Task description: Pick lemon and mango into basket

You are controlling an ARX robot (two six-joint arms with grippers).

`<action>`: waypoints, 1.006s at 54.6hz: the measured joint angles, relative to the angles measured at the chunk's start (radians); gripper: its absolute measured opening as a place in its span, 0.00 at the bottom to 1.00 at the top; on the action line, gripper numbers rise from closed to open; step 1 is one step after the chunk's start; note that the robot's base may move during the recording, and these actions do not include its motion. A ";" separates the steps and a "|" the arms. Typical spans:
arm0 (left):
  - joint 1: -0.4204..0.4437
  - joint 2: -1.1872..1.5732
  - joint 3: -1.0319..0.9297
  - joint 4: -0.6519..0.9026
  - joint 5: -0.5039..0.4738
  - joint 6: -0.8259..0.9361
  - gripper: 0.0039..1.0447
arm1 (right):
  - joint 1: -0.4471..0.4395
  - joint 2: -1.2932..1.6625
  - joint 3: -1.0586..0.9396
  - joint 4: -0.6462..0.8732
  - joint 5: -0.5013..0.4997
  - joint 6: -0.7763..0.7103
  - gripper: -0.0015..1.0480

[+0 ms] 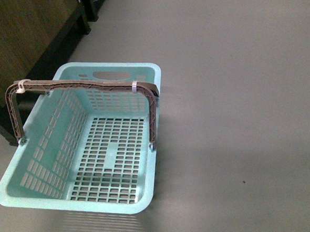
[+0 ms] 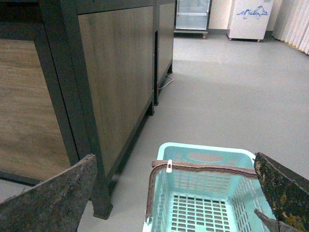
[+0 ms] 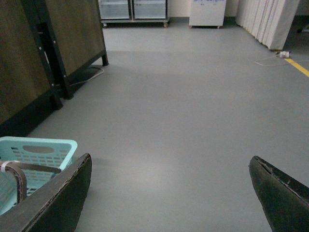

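Observation:
The pale turquoise basket (image 1: pixel 101 145) stands empty on the grey floor, its brown swing handle (image 1: pixel 90 86) upright across it. In the left wrist view the basket (image 2: pixel 203 193) lies below my open left gripper (image 2: pixel 176 166), whose wide-spread fingers (image 2: pixel 53 198) frame it. A corner of the basket (image 3: pixel 36 152) shows in the right wrist view, beside my open right gripper (image 3: pixel 169 166), which holds nothing above bare floor. Neither the lemon nor the mango is in view. Neither arm appears in the front view.
A dark-framed wooden cabinet (image 1: pixel 19 40) stands close along the basket's left side, also visible as a cabinet (image 2: pixel 96 72) in the left wrist view. Grey floor (image 1: pixel 237 90) stretches to the right. Glass-door coolers (image 3: pixel 133 9), a white chest freezer (image 3: pixel 207 12) and a curtain (image 3: pixel 265 19) stand far back.

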 joint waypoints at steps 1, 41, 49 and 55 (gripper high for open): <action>0.000 0.000 0.000 0.000 0.000 0.000 0.94 | 0.000 0.000 0.000 0.000 0.000 0.000 0.92; -0.039 0.695 0.272 -0.050 0.137 -0.716 0.94 | 0.000 0.000 0.000 0.000 0.000 0.000 0.92; -0.019 1.048 0.282 0.258 0.157 -0.986 0.94 | 0.000 0.000 0.000 0.000 0.000 0.000 0.92; -0.036 1.284 0.309 0.439 0.116 -1.150 0.94 | 0.000 0.000 0.000 0.000 0.000 0.000 0.92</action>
